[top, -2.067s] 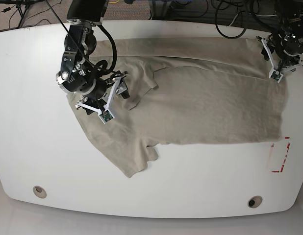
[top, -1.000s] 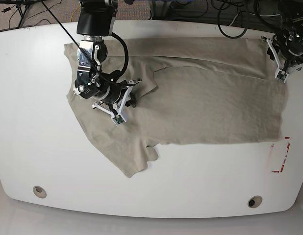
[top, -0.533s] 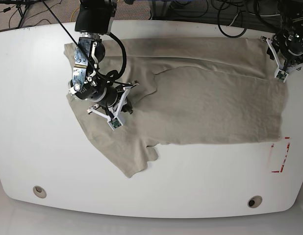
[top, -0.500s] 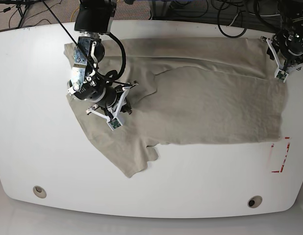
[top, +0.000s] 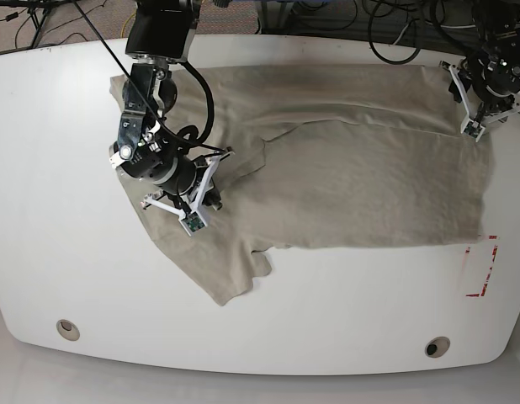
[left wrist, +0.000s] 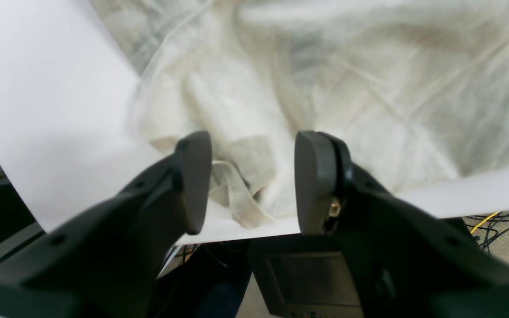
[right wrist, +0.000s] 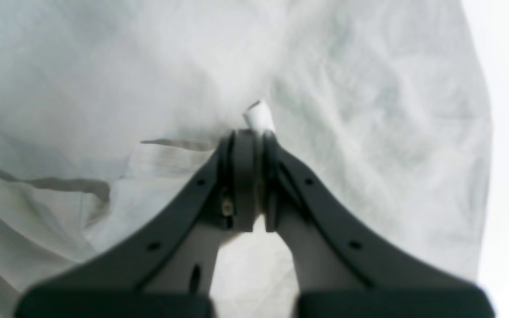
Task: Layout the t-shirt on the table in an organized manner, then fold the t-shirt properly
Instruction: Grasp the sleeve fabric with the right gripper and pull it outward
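Step in hand: layout, not folding yet. The t-shirt lies spread across the white surface, body mostly flat toward the base view's right, but the collar/sleeve end on the view's left is bunched and one sleeve trails toward the near edge.

Right claw: closed, pinching a small raised fold of the t-shirt near the collar region; a small tip of the fabric pokes out just past the tips. In base view it sits over the rumpled end.

Left claw: jaws apart, nothing between them, hanging well above the crumpled hem corner at the far edge of the surface. Not gripping.

Next move, my read: right claw needs to drag the pinched fabric outward to flatten the overlap at the shoulder. Left claw should drop and close on the hem corner to anchor or tension the far side. Risk: a thin pinch slips.
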`<state>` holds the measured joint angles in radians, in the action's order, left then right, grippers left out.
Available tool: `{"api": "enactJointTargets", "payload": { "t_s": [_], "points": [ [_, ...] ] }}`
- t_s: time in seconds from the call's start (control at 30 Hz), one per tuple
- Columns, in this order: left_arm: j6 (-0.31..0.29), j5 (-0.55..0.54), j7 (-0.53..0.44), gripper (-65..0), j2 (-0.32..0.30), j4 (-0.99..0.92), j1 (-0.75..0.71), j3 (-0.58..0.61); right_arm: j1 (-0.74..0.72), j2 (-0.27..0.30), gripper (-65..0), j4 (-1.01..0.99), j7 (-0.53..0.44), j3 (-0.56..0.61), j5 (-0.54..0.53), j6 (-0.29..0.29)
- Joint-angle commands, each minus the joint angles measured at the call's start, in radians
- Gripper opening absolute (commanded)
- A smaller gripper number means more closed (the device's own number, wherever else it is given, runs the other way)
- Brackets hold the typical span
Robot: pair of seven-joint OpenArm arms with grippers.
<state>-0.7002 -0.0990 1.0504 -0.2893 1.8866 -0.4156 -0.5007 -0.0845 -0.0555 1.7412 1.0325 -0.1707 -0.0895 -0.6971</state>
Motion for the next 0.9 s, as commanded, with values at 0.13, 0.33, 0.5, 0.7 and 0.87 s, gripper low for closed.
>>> {"api": "enactJointTargets", "payload": {
  "t_s": [0.13, 0.33, 0.5, 0.7, 0.87],
  "points": [
    [0.002, 0.002, -0.009, -36.9, -0.015, 0.014, 0.002, -0.003, -0.053, 0.001, -62.5, -0.008, -0.022, 0.0, -0.016, -0.001],
    [0.002, 0.002, -0.009, -36.9, -0.017, 0.014, 0.002, -0.003, -0.08, 0.016, -62.5, -0.053, -0.025, -0.002, -0.016, -0.001],
    [0.002, 0.002, -0.009, -36.9, -0.017, 0.014, 0.002, -0.003, -0.097, 0.021, -62.5, -0.059, -0.027, -0.003, -0.016, -0.001],
    [0.002, 0.002, -0.009, -36.8, -0.017, 0.014, 0.002, -0.003, -0.108, 0.035, -59.3, -0.056, -0.027, -0.005, -0.014, -0.001],
    [0.002, 0.0, -0.009, -36.8, -0.017, 0.014, 0.002, -0.003, -0.1, 0.049, -34.6, -0.04, -0.024, -0.008, -0.014, -0.001]
  ]
}}
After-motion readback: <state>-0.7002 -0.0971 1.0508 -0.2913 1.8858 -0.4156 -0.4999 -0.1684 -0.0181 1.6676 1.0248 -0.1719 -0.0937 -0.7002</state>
